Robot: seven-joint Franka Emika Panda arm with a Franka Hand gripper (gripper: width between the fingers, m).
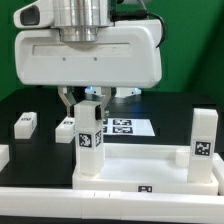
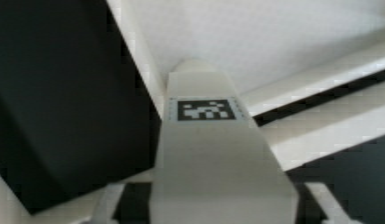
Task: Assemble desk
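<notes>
One leg (image 1: 89, 145) was gripped upright by the closed gripper (image 1: 86, 108), its long axis running straight down from the hand, its lower end set at a corner of the panel (image 1: 140, 165) directly beneath.

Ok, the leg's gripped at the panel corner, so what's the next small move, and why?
Probably ease the held leg straight down with a slight twist. The end effector grips it upright at the corner of the panel on the exterior view's left; the other leg stands upright at the right corner. Whether the held leg is seated cannot be told.
</notes>
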